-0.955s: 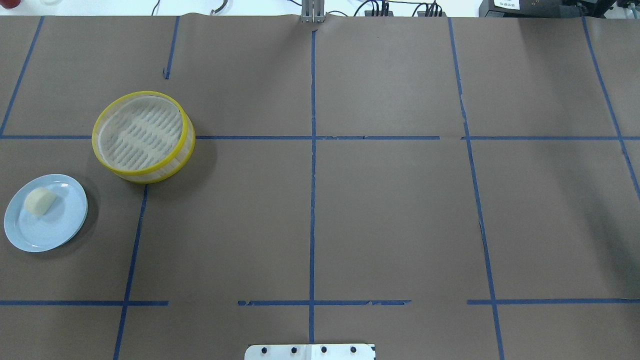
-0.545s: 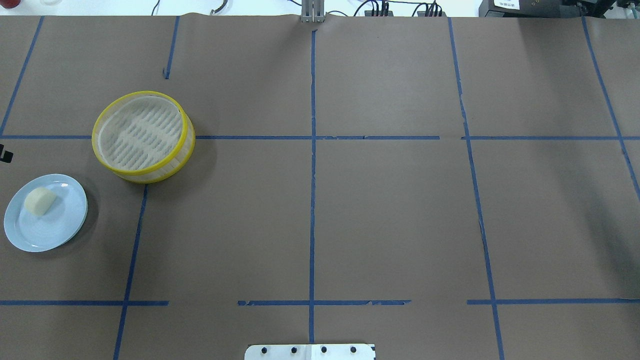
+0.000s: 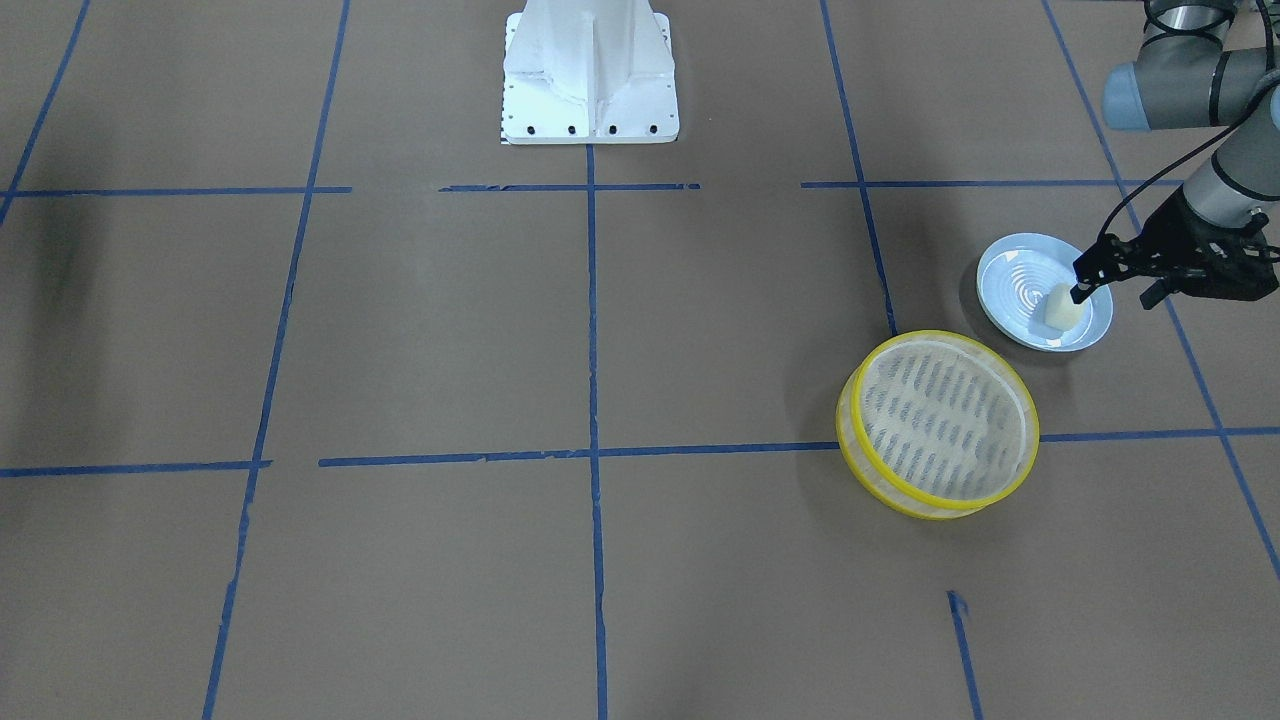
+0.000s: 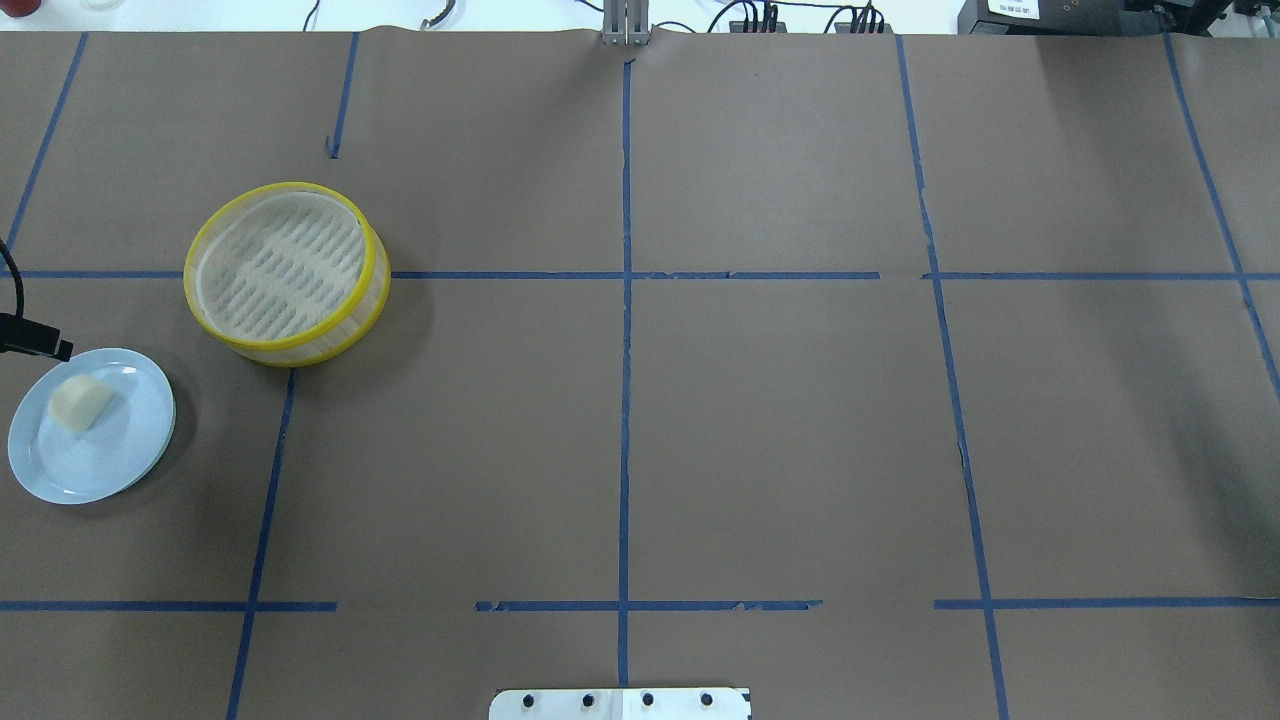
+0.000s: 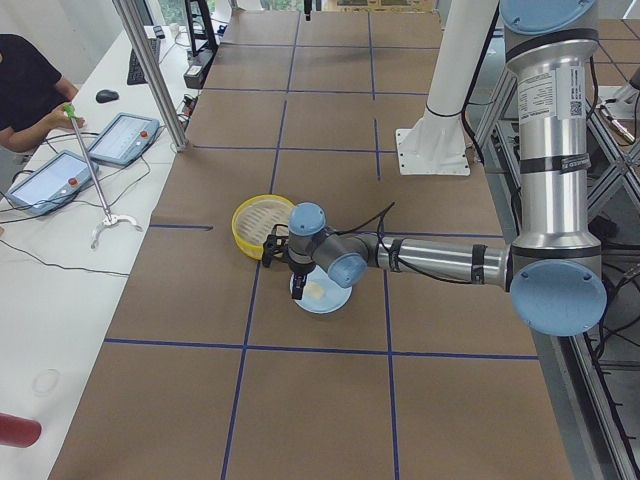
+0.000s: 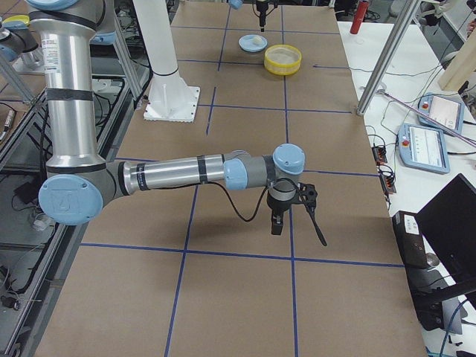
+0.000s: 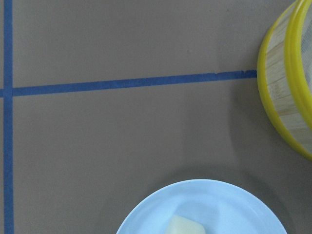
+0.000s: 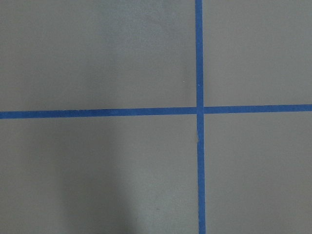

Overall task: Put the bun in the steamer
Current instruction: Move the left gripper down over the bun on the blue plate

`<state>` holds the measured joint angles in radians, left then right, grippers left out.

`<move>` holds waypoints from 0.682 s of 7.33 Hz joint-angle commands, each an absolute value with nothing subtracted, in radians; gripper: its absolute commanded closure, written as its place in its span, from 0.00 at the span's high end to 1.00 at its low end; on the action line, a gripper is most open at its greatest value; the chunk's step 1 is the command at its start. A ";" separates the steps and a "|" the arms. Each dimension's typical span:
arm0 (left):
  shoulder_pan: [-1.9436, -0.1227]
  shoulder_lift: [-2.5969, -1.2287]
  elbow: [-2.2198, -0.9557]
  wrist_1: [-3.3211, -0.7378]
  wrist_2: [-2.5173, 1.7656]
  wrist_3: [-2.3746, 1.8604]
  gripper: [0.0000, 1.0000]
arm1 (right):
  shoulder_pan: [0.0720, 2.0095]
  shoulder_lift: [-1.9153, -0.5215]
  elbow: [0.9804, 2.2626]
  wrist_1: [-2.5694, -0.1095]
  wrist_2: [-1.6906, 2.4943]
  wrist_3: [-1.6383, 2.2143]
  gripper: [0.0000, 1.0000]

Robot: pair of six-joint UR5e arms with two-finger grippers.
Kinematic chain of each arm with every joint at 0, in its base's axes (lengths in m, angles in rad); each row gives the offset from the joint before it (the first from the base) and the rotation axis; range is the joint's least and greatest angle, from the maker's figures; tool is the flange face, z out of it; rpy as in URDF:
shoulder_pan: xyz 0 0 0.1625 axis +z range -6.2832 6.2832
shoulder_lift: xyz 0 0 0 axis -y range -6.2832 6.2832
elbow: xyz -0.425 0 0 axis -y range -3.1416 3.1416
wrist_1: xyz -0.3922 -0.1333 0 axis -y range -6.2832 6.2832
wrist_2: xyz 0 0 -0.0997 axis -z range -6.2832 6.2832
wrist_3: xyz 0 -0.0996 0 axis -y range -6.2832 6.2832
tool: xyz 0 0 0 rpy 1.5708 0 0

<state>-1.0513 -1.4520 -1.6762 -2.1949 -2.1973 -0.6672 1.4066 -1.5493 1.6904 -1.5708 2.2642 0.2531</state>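
Note:
The cream-white bun (image 4: pixel 80 402) lies on a pale blue plate (image 4: pixel 100 475) at the table's left. It also shows in the front view (image 3: pixel 1062 310) and at the bottom edge of the left wrist view (image 7: pixel 187 226). The yellow-rimmed steamer (image 4: pixel 300 347) stands empty just beyond the plate, also in the front view (image 3: pixel 940 508). My left gripper (image 3: pixel 1113 295) hovers over the plate's outer side with its jaws apart and empty; one fingertip (image 4: pixel 55 350) shows at the overhead view's left edge. My right gripper (image 6: pixel 275 218) hangs over bare table far from these things; it is open.
Blue tape lines cross the brown paper table cover. The robot's white base (image 3: pixel 590 75) stands at the middle of the near edge. Operator tablets (image 5: pixel 50 180) and a metal post (image 5: pixel 150 75) stand past the far edge.
My left gripper has come into the overhead view from the left edge and moved toward the plate. The bun, plate and steamer have not moved.

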 commanded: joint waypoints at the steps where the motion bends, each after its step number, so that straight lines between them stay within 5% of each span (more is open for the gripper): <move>1: -1.011 -1.451 -1.672 -2.197 -2.197 -0.673 1.00 | 1.407 -1.549 1.690 -1.571 2.264 0.253 1.00; 5: -0.963 -1.451 -1.634 -2.198 -2.194 -0.666 1.00 | 1.407 -1.549 1.690 -1.571 2.264 0.253 1.00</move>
